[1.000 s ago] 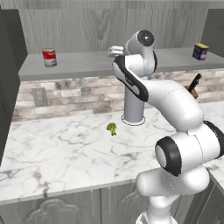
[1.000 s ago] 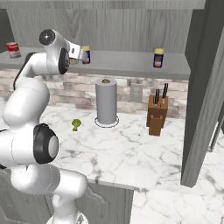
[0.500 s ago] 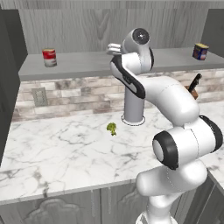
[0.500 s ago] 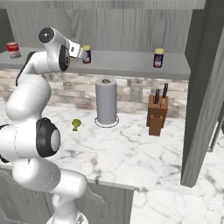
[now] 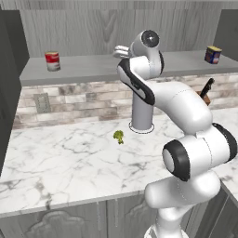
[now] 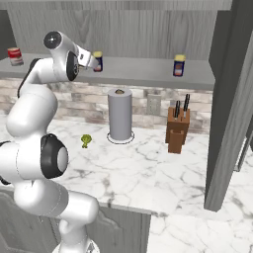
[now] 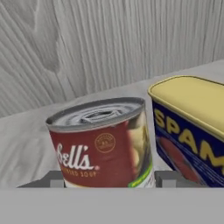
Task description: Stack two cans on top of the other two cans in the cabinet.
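Note:
A red-and-pale-yellow soup can (image 7: 103, 144) with a silver rim stands on the grey cabinet shelf (image 7: 26, 144) in the hand view. My gripper (image 7: 109, 181) is shut on it, a fingertip (image 7: 54, 179) against each side near its base. Close beside it on the right stands a dark blue tin (image 7: 192, 127) with a yellow top. In the right base view my gripper (image 6: 94, 62) reaches onto the shelf (image 6: 143, 74) next to that blue tin (image 6: 98, 61). A red-and-white can (image 5: 52, 61) stands at the shelf's left end. Another blue tin (image 5: 213, 54) stands at its right.
Below the shelf, a grey paper-towel roll (image 6: 120, 114) stands upright on the white marble counter (image 6: 148, 173). A wooden knife block (image 6: 177, 129) sits to its right and a small green vegetable (image 6: 86, 141) to its left. A dark cabinet side panel (image 6: 227, 99) rises at the right.
The fingers have drawn in from wide open against the soup can's sides. The hand has edged slightly further in over the shelf.

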Available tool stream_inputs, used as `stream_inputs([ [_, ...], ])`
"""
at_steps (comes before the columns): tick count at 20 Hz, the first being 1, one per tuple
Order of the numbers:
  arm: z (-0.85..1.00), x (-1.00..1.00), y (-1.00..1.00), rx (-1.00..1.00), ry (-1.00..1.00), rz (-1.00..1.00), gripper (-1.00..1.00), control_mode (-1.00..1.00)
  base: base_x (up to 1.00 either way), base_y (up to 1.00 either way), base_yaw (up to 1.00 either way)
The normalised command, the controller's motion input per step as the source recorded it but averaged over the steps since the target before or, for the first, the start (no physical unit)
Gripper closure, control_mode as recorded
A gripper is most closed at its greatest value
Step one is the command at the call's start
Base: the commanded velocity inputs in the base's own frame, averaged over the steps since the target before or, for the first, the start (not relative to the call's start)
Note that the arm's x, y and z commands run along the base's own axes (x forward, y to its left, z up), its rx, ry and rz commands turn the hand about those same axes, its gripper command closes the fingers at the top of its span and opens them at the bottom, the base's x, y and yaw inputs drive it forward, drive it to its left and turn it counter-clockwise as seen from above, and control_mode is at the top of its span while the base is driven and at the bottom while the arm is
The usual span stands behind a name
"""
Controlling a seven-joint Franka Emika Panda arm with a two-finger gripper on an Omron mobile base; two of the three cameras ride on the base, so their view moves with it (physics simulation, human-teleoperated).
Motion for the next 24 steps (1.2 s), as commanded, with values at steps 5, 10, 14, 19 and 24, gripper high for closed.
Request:
stream_inputs([
  [5, 0.03, -0.19, 0.04, 0.05, 0.0, 0.0, 1.0, -1.0, 0.0, 0.0, 0.0],
  [10, 0.14, -0.29, 0.19, 0.02, -0.01, 0.08, 1.0, -1.0, 0.0, 0.0, 0.0],
  [14, 0.13, -0.31, 0.19, 0.0, -0.08, 0.12, 1.0, -1.0, 0.0, 0.0, 0.0],
  [19, 0.01, -0.34, 0.13, 0.02, -0.08, 0.17, 1.0, -1.0, 0.0, 0.0, 0.0],
  [24, 0.02, -0.26, 0.17, 0.05, -0.08, 0.23, 1.0, -1.0, 0.0, 0.0, 0.0],
])
